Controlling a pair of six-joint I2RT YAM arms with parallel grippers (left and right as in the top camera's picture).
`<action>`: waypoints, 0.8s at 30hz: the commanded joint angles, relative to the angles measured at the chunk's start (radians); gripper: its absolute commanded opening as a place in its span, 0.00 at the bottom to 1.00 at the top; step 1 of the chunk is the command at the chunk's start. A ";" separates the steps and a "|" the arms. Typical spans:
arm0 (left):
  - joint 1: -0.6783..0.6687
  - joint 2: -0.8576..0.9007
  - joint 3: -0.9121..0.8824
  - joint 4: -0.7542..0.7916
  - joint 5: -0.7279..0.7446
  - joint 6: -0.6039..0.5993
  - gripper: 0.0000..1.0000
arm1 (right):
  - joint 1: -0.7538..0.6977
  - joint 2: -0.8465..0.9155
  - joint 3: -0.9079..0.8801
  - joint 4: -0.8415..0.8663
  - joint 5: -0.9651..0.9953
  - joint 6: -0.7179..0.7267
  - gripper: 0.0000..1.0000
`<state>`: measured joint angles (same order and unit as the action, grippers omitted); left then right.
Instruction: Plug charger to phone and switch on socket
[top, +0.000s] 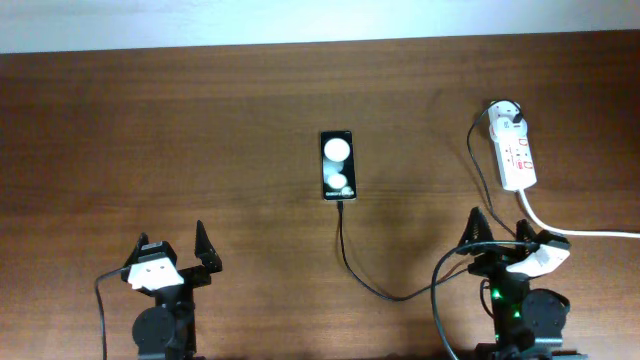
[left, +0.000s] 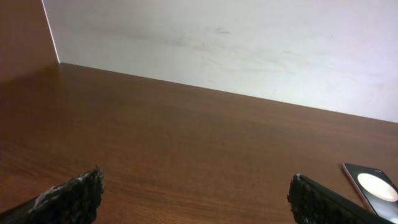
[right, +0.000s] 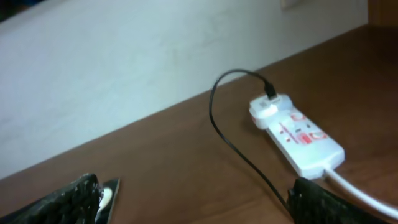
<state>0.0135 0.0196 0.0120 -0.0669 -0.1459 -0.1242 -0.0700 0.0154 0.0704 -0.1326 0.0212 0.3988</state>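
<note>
The black phone lies flat at the table's middle, with two white round reflections; its corner shows in the left wrist view and in the right wrist view. The thin black charger cable runs from the phone's near end, curves toward the right arm, then up to the white adapter sitting in the white socket strip. The strip with red marks also shows in the right wrist view. My left gripper is open and empty at the front left. My right gripper is open and empty, below the strip.
The thick white cord leaves the strip's near end and runs off the right edge, passing by the right arm. A pale wall borders the table's far edge.
</note>
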 joint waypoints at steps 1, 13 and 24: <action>0.002 -0.006 -0.003 -0.003 0.000 -0.005 0.99 | 0.004 -0.012 -0.058 0.041 -0.014 -0.082 0.99; 0.003 -0.006 -0.003 -0.003 0.000 -0.005 0.99 | 0.003 -0.012 -0.064 0.055 0.006 -0.230 0.99; 0.002 -0.006 -0.003 -0.002 0.000 -0.005 0.99 | 0.003 -0.011 -0.064 0.054 0.006 -0.230 0.99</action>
<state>0.0135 0.0196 0.0120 -0.0669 -0.1459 -0.1242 -0.0700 0.0139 0.0162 -0.0803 0.0177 0.1791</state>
